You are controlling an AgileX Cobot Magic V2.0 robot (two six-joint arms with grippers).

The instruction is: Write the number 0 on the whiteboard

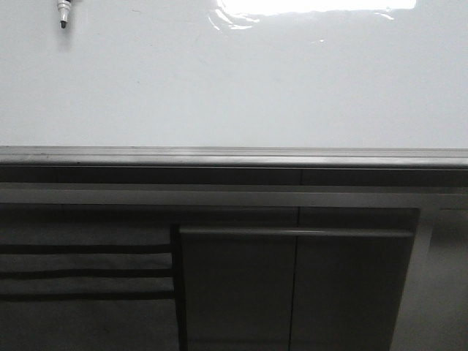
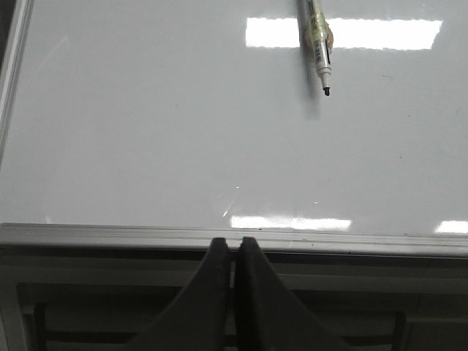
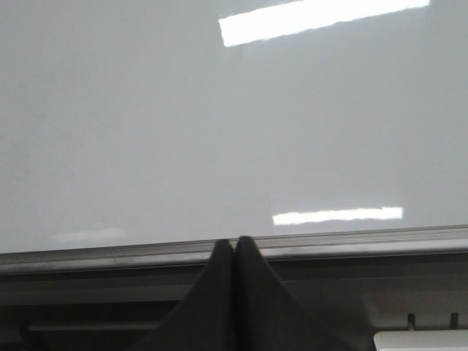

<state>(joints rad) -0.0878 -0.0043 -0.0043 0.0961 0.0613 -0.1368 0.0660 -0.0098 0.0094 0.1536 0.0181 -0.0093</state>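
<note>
The whiteboard (image 1: 234,80) fills the far part of the scene, glossy and bare, its grey edge strip (image 1: 234,156) running along the near side above the grey cabinet panels (image 1: 292,285); bright glare (image 1: 307,7) sits at its far side, right of centre. No number 0 is drawn on any part of the board that shows, so the job looks unstarted. The only tool in sight is a marker (image 2: 316,36) lying on the board at the far left, uncapped, its black tip (image 1: 63,25) pointing toward the near edge. The left gripper (image 2: 234,245) hangs over the near edge strip with its fingers pressed together and nothing between them; the right gripper (image 3: 234,245) sits the same way, fingers closed and empty, farther right. The step in hand is likely fetching the marker, and the left arm is the nearer one. To do it well, it should part its fingers before reaching, come down across the barrel rather than along it, and grip the middle of the body well back from the tip, so the tip stays clear for writing. The marker may roll on the slick surface, so a squared, gentle closing matters.
</note>
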